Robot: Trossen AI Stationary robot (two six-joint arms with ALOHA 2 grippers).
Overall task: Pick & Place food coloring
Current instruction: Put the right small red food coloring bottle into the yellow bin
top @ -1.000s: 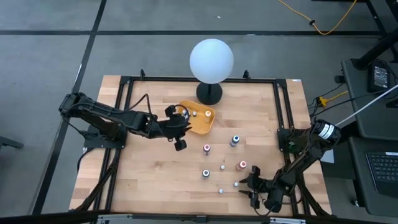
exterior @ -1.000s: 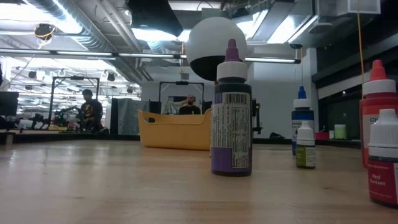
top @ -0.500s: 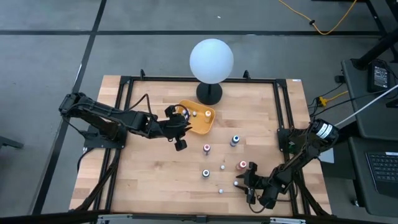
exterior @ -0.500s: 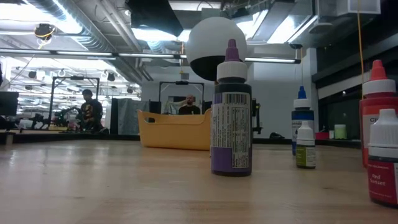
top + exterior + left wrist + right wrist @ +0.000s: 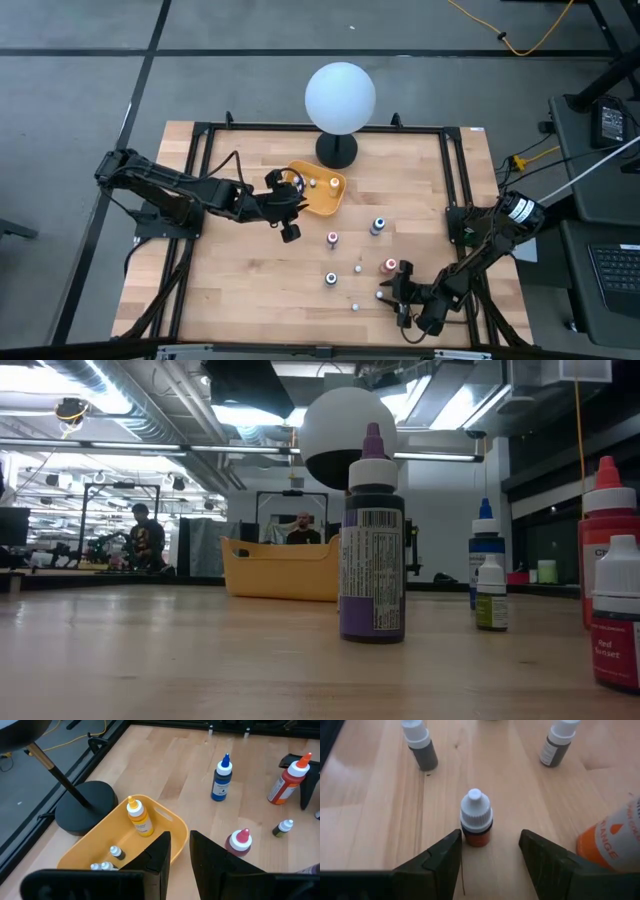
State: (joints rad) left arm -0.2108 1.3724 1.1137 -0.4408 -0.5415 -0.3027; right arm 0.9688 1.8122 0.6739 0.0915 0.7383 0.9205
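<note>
The food coloring bottles stand upright on the wooden table: a pink-topped one point(image 5: 333, 238), a blue one point(image 5: 377, 226), an orange one point(image 5: 390, 265), a purple one point(image 5: 372, 540) and small white-capped ones. My right gripper point(image 5: 490, 836) is open near the table's front right point(image 5: 393, 295). Its fingers stand on either side of a small white-capped bottle point(image 5: 476, 820) without touching it. My left gripper point(image 5: 180, 837) hovers above the near corner of the yellow tray point(image 5: 95, 840). Its fingers are narrowly apart and hold nothing. A yellow bottle point(image 5: 137, 817) and small bottles lie in the tray.
A white globe point(image 5: 340, 95) on a black base point(image 5: 337, 150) stands behind the tray at the table's far edge. A black frame point(image 5: 455, 200) runs around the tabletop. Bare wood lies at the near left. People show in the room beyond point(image 5: 145, 535).
My right gripper has rolled a little at the wrist and edged toward the small white-capped bottle in front of it, staying open. The bottles have kept their places.
</note>
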